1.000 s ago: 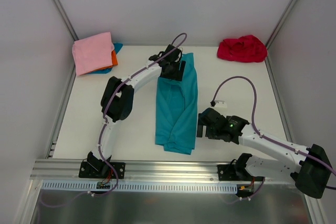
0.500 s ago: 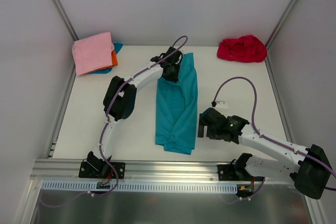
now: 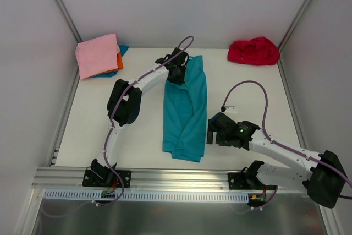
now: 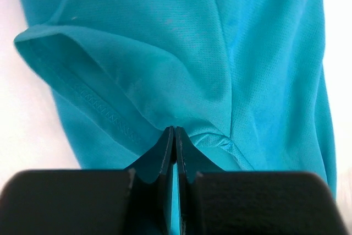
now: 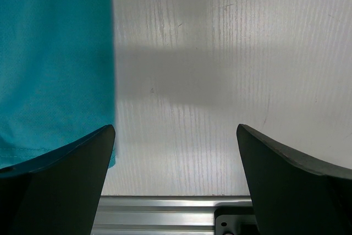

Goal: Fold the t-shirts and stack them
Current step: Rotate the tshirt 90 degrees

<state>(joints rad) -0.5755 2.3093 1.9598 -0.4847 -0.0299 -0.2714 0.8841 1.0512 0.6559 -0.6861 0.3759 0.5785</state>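
Now: left gripper (image 4: 174,134) jaws pinched shut on teal t-shirt (image 3: 187,108) folded-over edge; right gripper (image 5: 176,130) jaws wide, empty, beside near hem. Lift low, draw fold a little to the far left, edges aligned.

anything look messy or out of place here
The red t-shirt sits crumpled in a heap at the far right corner, unlike the pink t-shirt lying flat at far left. The teal t-shirt in the middle is only half folded, its folded-over edge pinched by the left gripper.

Teal t-shirt (image 3: 186,108), red t-shirt (image 3: 254,51) on table (image 3: 144,136)
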